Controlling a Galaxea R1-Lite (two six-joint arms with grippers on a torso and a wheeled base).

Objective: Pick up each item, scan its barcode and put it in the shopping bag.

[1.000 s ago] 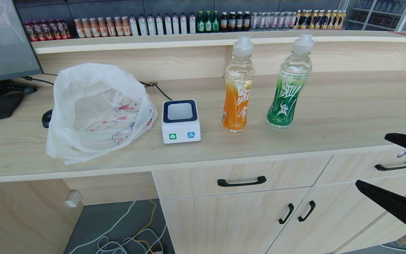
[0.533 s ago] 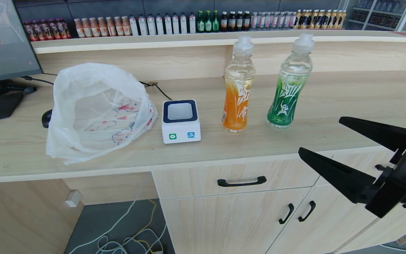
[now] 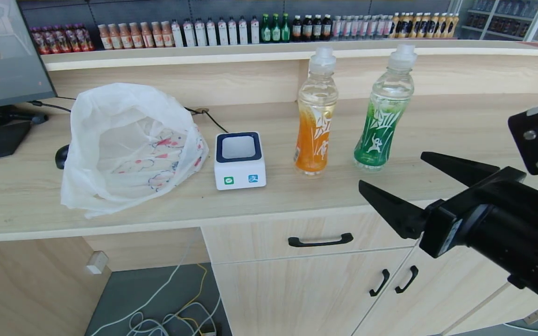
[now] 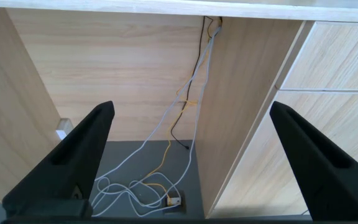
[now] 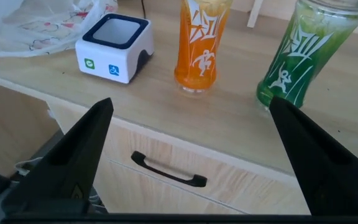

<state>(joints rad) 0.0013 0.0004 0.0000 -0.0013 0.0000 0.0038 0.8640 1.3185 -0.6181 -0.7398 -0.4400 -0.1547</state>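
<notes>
An orange-labelled bottle (image 3: 315,112) and a green-labelled bottle (image 3: 384,109) stand upright side by side on the wooden counter (image 3: 460,140). Left of them sits the white scanner box (image 3: 239,160), and further left the white shopping bag (image 3: 126,142) lies with its mouth agape. My right gripper (image 3: 392,177) hovers open at the counter's front edge, below and just right of the green bottle, fingers empty. In the right wrist view the orange bottle (image 5: 201,43), green bottle (image 5: 294,59) and scanner (image 5: 114,48) lie ahead. My left gripper (image 4: 191,124) is held open in front of the counter, facing the space beneath it.
A monitor (image 3: 3,51) and a black mouse (image 3: 62,156) occupy the counter's left end. A raised shelf (image 3: 250,58) runs behind the bottles. Drawers with black handles (image 3: 320,241) front the counter, and loose cables (image 4: 142,186) lie on the floor beneath.
My right gripper has moved level from the right edge, left toward the counter front near the green bottle. Bottles, scanner and bag have not moved.
</notes>
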